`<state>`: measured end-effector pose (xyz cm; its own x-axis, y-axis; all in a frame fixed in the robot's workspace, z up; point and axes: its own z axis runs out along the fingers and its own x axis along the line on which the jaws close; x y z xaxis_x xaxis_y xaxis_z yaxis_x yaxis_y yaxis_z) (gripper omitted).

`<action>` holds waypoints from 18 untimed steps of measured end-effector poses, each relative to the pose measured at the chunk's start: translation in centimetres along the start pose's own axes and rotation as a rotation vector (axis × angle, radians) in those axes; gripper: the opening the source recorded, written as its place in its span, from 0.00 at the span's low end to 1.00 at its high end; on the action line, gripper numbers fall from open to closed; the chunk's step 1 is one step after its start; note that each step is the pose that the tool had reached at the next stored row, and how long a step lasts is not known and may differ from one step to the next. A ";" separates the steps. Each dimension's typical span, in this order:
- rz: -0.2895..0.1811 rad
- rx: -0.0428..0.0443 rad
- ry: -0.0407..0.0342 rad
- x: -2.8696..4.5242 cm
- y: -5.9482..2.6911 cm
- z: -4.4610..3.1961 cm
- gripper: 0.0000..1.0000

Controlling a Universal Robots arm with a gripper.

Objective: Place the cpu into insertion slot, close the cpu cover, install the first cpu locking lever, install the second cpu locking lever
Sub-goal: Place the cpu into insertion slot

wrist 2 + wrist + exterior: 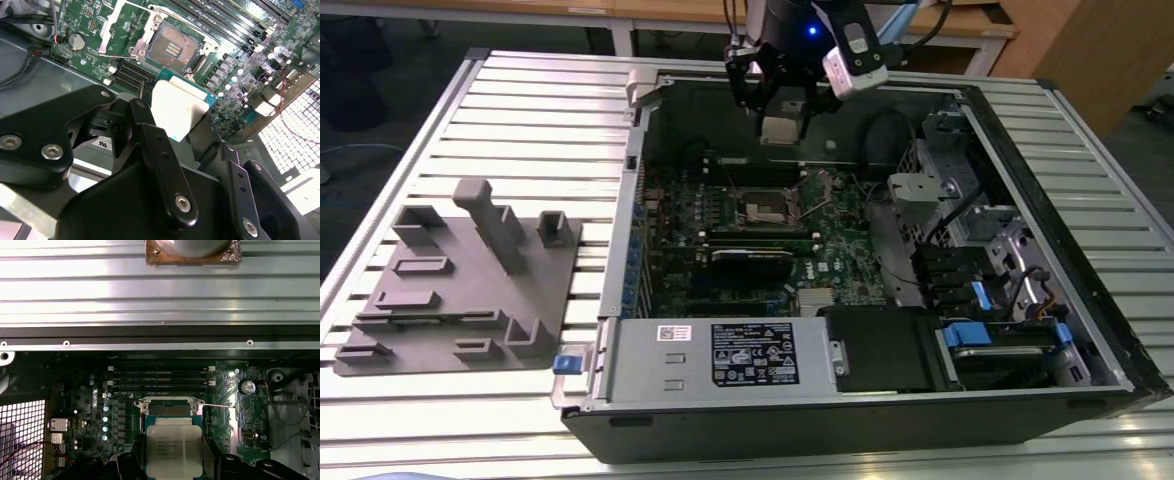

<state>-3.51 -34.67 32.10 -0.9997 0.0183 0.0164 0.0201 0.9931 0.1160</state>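
A black label with white print lies on the grey power supply box in the exterior view, its lines too small to make out; just beside it, toward the exterior view's left, a small white sticker carries dark marks, equally unreadable; in the first wrist view the metal top of the cpu bears several lines of faint engraved print, none clear enough to read; in the second wrist view a pale strip label shows a scrap of black print, mostly hidden; the green circuit board carries tiny white markings, illegible.
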 end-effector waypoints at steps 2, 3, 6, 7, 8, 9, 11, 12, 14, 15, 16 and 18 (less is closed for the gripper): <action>0.000 0.0000 0.0000 0.00 0.00 0.00 0.54; 0.000 -0.0001 0.0000 0.00 0.00 0.01 0.54; 0.016 -0.0004 -0.0019 0.00 0.00 0.02 0.54; 0.033 -0.0007 -0.0040 0.00 0.00 0.03 0.54; 0.051 -0.0010 -0.0061 0.00 0.00 0.04 0.54; 0.069 -0.0012 -0.0081 0.00 0.00 0.04 0.54; 0.105 -0.0018 -0.0123 0.00 -0.01 0.06 0.54; 0.123 -0.0021 -0.0143 0.00 -0.01 0.07 0.54; 0.158 -0.0026 -0.0185 0.00 -0.01 0.09 0.54; 0.178 -0.0029 -0.0208 0.00 -0.01 0.11 0.54; 0.196 -0.0032 -0.0228 0.00 -0.01 0.11 0.54; 0.218 -0.0036 -0.0253 -0.01 -0.01 0.12 0.54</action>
<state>-3.50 -34.67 31.98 -0.9718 0.2353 0.0164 0.2355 0.9649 0.1160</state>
